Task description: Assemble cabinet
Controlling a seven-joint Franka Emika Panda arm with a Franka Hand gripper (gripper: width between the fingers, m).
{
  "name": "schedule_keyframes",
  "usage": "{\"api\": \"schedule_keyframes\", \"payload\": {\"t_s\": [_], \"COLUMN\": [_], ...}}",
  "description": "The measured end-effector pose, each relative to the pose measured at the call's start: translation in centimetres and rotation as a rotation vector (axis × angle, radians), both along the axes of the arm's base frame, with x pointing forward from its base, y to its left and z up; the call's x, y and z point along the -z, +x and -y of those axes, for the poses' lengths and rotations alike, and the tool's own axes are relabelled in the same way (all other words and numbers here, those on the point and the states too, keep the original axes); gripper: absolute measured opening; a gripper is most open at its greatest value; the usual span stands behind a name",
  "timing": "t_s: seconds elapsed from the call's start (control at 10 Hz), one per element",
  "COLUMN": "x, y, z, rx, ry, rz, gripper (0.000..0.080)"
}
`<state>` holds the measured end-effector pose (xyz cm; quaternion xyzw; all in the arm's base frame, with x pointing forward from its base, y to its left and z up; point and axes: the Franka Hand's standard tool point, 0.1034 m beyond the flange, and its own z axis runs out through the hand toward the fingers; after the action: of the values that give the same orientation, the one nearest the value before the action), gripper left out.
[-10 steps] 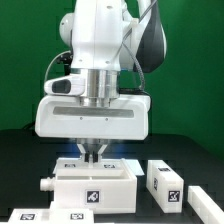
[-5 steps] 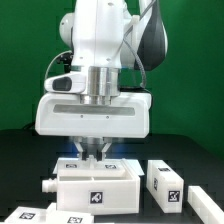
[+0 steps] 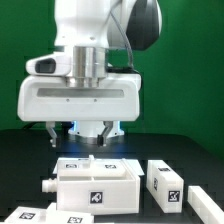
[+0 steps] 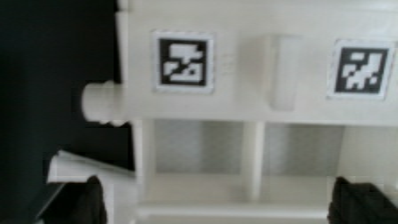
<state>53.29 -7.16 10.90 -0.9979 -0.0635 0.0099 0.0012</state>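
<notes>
Exterior view: arm (image 3: 85,60) has lifted clear of the cabinet (image 3: 95,185), which sits at 6 o'clock beneath the gripper (image 3: 80,134), jaws now spread and empty; release apparently complete, loose block (image 3: 165,180) at the cabinet's 3 o'clock probably next.

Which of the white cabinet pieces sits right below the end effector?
The big box-shaped body, directly beneath the end effector; the two smaller blocks lie apart at the exterior view's right.

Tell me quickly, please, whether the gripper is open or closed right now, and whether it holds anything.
Gripper: open, holding nothing, above the cabinet.
</notes>
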Motion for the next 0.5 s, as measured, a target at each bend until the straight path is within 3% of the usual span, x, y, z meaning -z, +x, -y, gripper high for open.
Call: {"api": "schedule_keyframes", "payload": {"t_s": [0.1,0.5], "x": [-0.40,0.06], "y": [0.70,0.35], "z": [-0.02,-0.11], "rx": [0.003,0.003], "ry": [-0.001,0.000], "rz": [0.011,0.000], "gripper": [0.0645,0.0649]}}
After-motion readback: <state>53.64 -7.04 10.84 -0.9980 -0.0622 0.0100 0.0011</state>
